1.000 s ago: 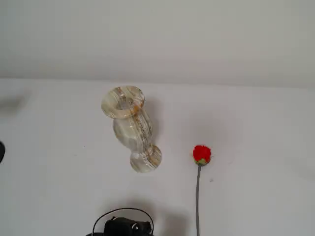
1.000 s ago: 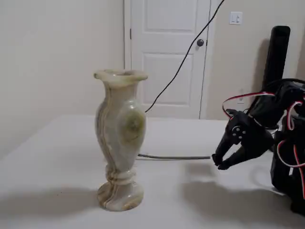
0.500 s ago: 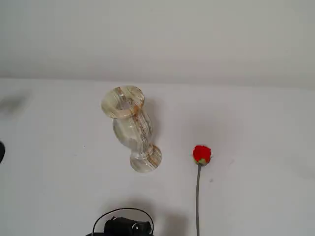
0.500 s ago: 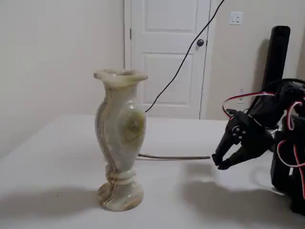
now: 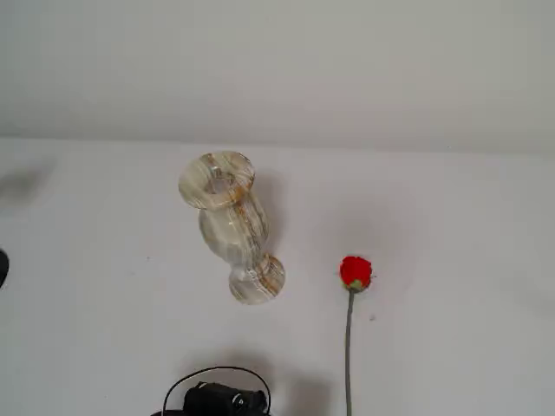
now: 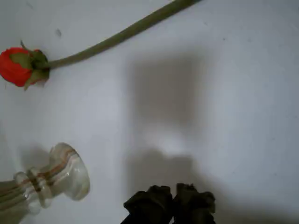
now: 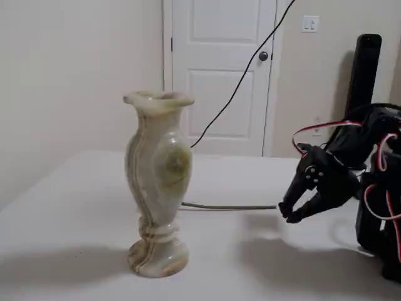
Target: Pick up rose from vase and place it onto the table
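Note:
The rose lies flat on the white table, its red bloom to the right of the vase and its stem running to the bottom edge of that fixed view. The marbled vase stands upright and empty. In the wrist view the bloom is at the upper left, the vase foot at the lower left. My gripper is shut and empty, apart from both. In the side fixed view it hovers just above the table at the end of the stem, right of the vase.
The arm's black body with red and white wires stands at the right. A black cable hangs in front of a white door behind the table. A dark object sits at the left edge.

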